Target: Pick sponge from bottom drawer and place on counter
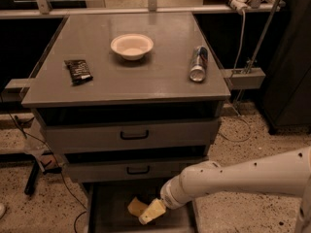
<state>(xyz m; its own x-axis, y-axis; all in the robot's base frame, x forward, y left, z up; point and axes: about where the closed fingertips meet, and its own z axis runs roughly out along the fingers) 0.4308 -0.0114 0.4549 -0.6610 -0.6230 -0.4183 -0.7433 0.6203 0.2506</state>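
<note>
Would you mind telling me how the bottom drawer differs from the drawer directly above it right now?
The bottom drawer is pulled out; the drawer above is shut. The bottom drawer shows its dark interior, with the sponge and the gripper beside it inside; the drawer above shows only its front. The drawer above has a black handle; none is visible on the bottom drawer. Both are grey.

High front view down onto counter (146, 84), gripper (148, 216) low over bottom drawer (109, 208)
</note>
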